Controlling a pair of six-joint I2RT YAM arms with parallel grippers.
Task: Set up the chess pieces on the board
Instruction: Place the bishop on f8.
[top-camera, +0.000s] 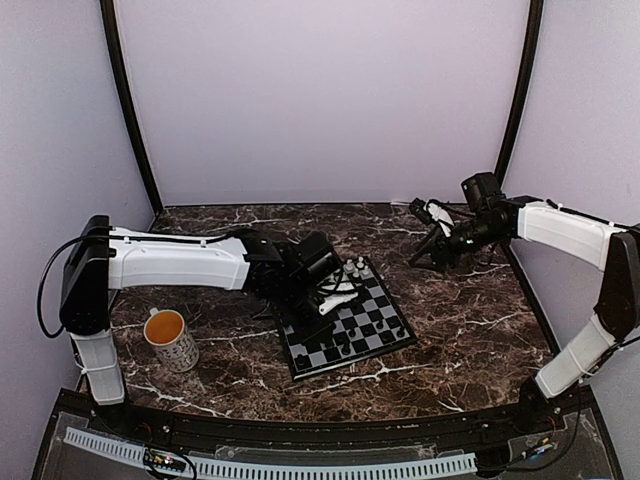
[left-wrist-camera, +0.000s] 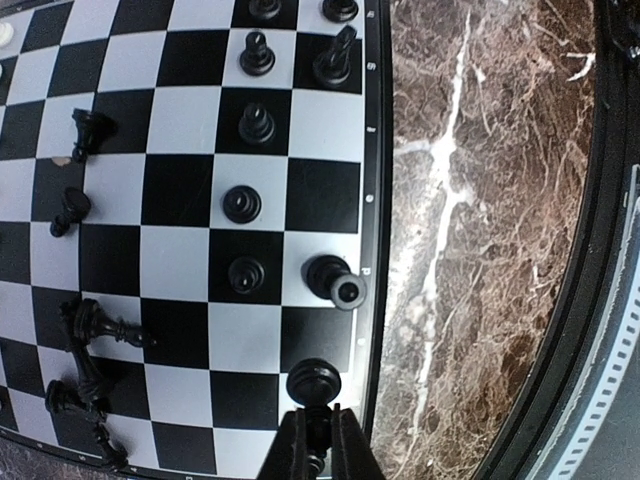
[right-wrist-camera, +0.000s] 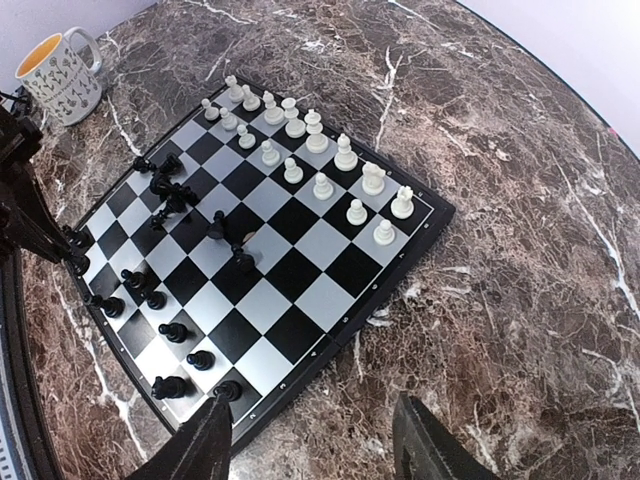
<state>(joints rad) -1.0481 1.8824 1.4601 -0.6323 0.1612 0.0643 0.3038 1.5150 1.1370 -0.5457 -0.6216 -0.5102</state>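
Note:
The board (top-camera: 385, 322) lies mid-table, also in the left wrist view (left-wrist-camera: 175, 265) and the right wrist view (right-wrist-camera: 320, 300). White chess pieces (right-wrist-camera: 315, 150) stand in two rows on its far side (top-camera: 355, 268). Black chess pieces (right-wrist-camera: 160, 300) stand along the near side; a few lie tipped (left-wrist-camera: 100, 325). My left gripper (left-wrist-camera: 315, 450) hovers over the board's black-side corner (top-camera: 335, 300), shut on a black piece (left-wrist-camera: 314, 382). My right gripper (right-wrist-camera: 315, 450) is open and empty, raised at the back right (top-camera: 430, 238), away from the board.
A white patterned mug (top-camera: 172, 340) with an orange inside stands left of the board, also seen in the right wrist view (right-wrist-camera: 60, 70). The dark marble tabletop (top-camera: 470, 320) surrounds the board. Walls enclose the back and sides.

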